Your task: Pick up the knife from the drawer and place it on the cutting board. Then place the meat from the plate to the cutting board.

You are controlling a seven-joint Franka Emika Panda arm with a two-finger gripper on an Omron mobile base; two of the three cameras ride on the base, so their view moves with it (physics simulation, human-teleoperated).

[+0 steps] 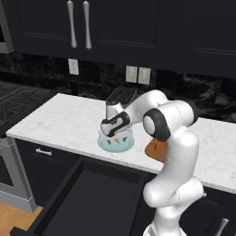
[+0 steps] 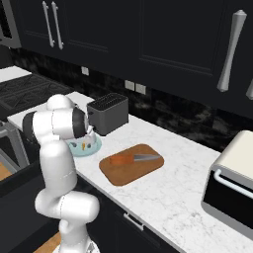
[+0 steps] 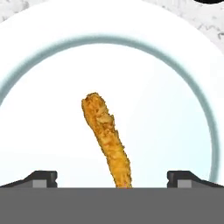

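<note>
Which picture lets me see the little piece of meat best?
The hand view: the meat lies big and clear on the pale blue plate, between the open hand's fingertips. In the right base view it is a tiny orange speck on the plate. In the left base view the hand hides the back part of the plate.

Overall light: even and soft, like a render; no single lamp can be told.
Bright parts: the white marble counter (image 1: 69, 122) and the white arm (image 1: 177, 152) are the brightest; the arm has smooth shading, lighter on top.
Dark parts: the black cabinets (image 2: 148, 39) and the open drawer (image 1: 92, 203) lose almost all detail.
Shadows: weak; a faint one under the toaster (image 2: 107, 113).
Glare: soft shine on the cabinet handles (image 1: 72, 23); the plate (image 3: 166, 109) is nearly washed out to white.
Sharpness: base views a little soft and pixelated; the meat (image 3: 107, 138) is crisp, with clear texture.
Edge distortion: none that I can tell.
</note>
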